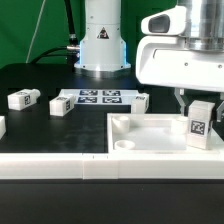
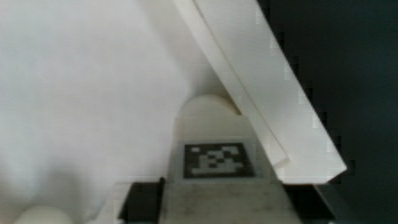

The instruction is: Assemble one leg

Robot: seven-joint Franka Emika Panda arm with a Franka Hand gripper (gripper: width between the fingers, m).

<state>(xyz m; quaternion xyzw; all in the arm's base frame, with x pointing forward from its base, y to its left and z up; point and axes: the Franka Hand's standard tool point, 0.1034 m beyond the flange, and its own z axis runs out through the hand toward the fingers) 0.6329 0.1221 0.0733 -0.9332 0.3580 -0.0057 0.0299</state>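
Observation:
My gripper is shut on a leg, a small white peg with a black-and-white tag, and holds it upright at the right part of the big white square tray. In the wrist view the leg runs out from between my black fingers, its rounded tip beside the raised tray wall. Whether the tip touches the tray floor I cannot tell.
Three more legs lie on the black table: one at the exterior view's left, one beside the marker board, one right of it. The robot base stands behind. A round corner hole shows in the tray.

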